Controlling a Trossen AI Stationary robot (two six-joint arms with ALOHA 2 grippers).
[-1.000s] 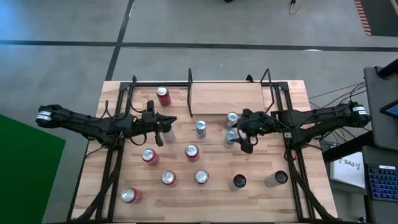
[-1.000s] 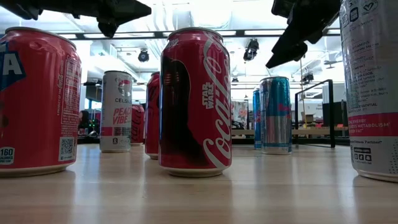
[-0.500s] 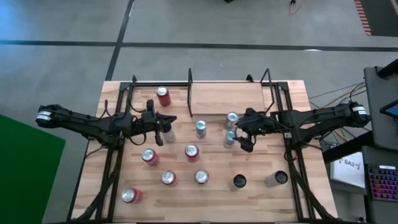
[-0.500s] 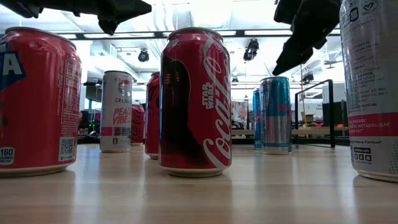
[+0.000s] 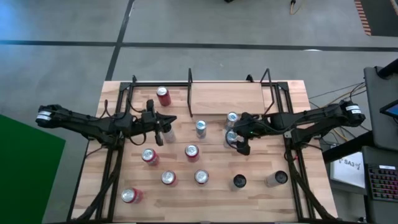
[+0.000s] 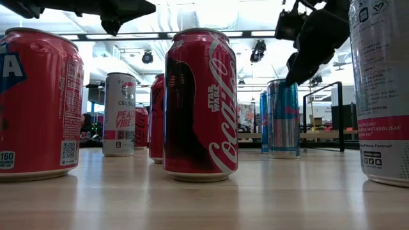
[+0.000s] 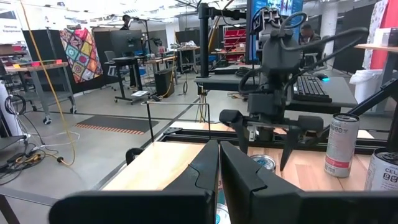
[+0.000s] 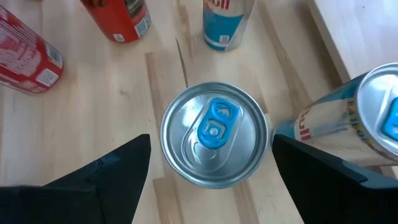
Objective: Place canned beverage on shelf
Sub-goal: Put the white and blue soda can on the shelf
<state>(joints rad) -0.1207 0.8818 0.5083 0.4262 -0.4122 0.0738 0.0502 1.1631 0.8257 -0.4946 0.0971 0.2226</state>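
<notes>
One can targeted: blue-tabbed can [image 8: 214, 133] on the table, just near of the shelf [image 5: 227, 98].
Right gripper [image 5: 236, 140]: fingers wide, straddling it, not yet closed.
Left gripper [image 5: 159, 129]: closed, empty, waiting left.
Progress: shelf bare; grasp, lift, placing remain.
Count: twelve cans, one shelf.

Below the right gripper [image 8: 211, 180], the blue-tabbed can [image 8: 214, 134] showed only its lid; a neighbouring can [image 8: 348, 124] was cropped.
</notes>
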